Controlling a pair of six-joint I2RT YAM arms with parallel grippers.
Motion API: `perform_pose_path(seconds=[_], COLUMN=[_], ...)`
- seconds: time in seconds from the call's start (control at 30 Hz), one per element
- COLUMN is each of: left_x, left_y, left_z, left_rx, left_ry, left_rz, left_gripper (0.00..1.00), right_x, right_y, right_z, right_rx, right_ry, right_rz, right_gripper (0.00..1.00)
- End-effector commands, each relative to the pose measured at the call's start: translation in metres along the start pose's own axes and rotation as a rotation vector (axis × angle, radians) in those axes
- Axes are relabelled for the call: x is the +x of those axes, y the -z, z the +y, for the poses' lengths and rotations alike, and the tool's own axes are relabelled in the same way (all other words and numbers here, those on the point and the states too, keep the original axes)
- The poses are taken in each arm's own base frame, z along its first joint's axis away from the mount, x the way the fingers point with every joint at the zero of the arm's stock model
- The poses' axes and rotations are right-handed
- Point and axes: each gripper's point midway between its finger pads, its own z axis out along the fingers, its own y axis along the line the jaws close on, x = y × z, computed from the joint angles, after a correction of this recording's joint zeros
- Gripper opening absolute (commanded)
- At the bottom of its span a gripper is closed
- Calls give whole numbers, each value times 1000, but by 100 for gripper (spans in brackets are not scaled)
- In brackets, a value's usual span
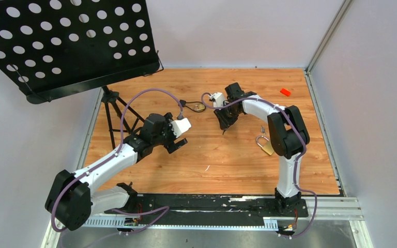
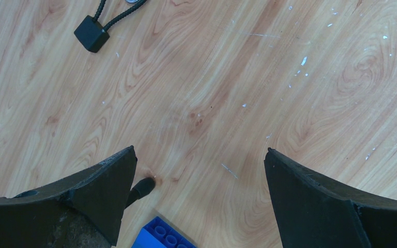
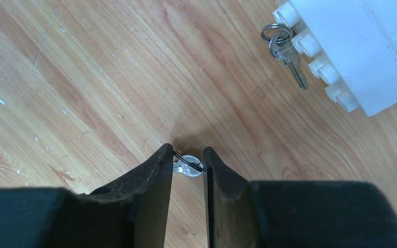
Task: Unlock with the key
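The key [image 3: 191, 168], small and silver with a thin black ring, lies on the wood floor. Its head fills the narrow gap between the fingertips of my right gripper [image 3: 187, 154], whose jaws have not closed on it yet. From above, the right gripper [image 1: 224, 125] points down at mid-table. A brass padlock [image 1: 264, 145] lies beside the right arm's elbow. A smaller brass padlock [image 1: 199, 107] on a black cable lies farther back. My left gripper [image 2: 200, 152] hangs open over bare wood with nothing between its fingers; seen from above, the left gripper [image 1: 178, 143] is left of centre.
A second key on a ring [image 3: 286, 50] lies against a white brick [image 3: 351, 51]. A blue brick [image 2: 164, 235] and a tripod foot [image 2: 142, 188] sit under the left gripper. The cable's black block [image 2: 91, 33] lies ahead. A black music stand [image 1: 67, 41] overhangs the back left; a red brick [image 1: 285, 92] lies back right.
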Motion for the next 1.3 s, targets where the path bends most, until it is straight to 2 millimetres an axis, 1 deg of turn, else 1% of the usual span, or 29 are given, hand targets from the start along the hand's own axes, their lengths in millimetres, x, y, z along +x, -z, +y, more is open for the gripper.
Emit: perform_pose_path(seconds=[0.0, 0.17, 0.23, 0.5, 0.7, 0.77, 0.9, 1.03, 1.27], left_x=[-8, -9, -8, -8, -8, -8, -8, -8, -8], left_y=[1, 1, 1, 0, 1, 1, 1, 1, 1], left_z=[1, 1, 0, -1, 0, -1, -1, -1, -1], left_rx=[-4, 0, 1, 7, 5, 6, 9, 8, 8], left_ry=[-28, -28, -26, -26, -27, -28, -26, -27, -29], left_rz=[-35, -36, -34, -36, -38, -36, -37, -37, -37], left_gripper=[100, 100, 100, 100, 100, 100, 100, 100, 100], right_x=[-12, -13, -14, -13, -10, -10, -9, -6, -4], right_y=[-1, 4, 6, 13, 20, 23, 27, 29, 24], right_z=[-3, -3, -5, -8, -12, -14, -16, -18, -13], right_rx=[-5, 1, 11, 42, 66, 71, 75, 75, 38], right_ry=[16, 23, 27, 41, 43, 41, 33, 24, 14], right_rz=[-32, -31, -34, -33, -34, -39, -45, -48, -41], right_gripper=[26, 17, 15, 18, 28, 29, 28, 26, 20])
